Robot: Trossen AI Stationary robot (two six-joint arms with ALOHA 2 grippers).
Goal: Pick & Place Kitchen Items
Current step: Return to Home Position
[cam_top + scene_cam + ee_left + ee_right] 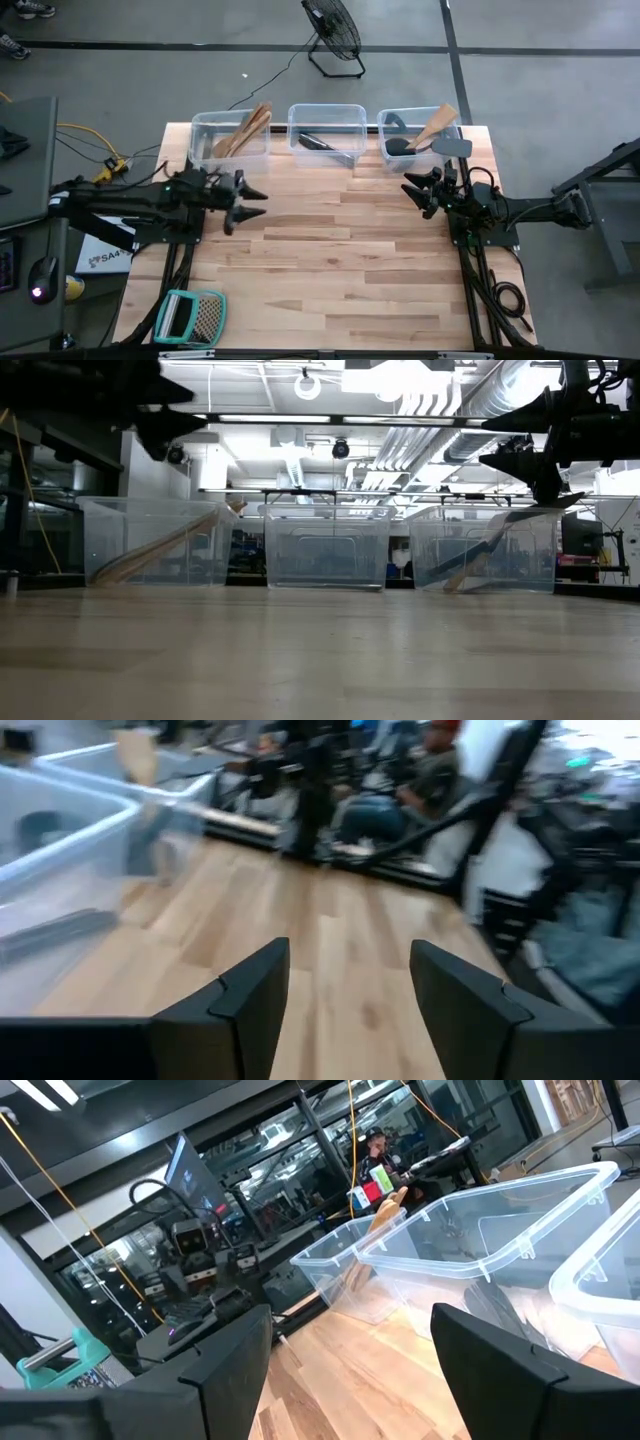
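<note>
Left tool (pixel 258 202) and right tool (pixel 408 190) hovered above the tabletop (pixel 340 270), jaws part open, holding nothing. The task's things lay beyond them: wooden utensils (pixel 245 132) leaning in the left bin (pixel 200 125), nearest the left tool; black utensils (pixel 325 143) in the middle bin (pixel 325 108).

This looks to me a robotics lab in an industrial hall: bare ducts (pixel 470 420) and strip lights (pixel 300 418) overhead, concrete floor (pixel 560 100), a black floor fan (pixel 335 35) at 12 o'clock behind the wooden table (pixel 340 280), yellow cables (pixel 85 132) at 10 o'clock.
</note>
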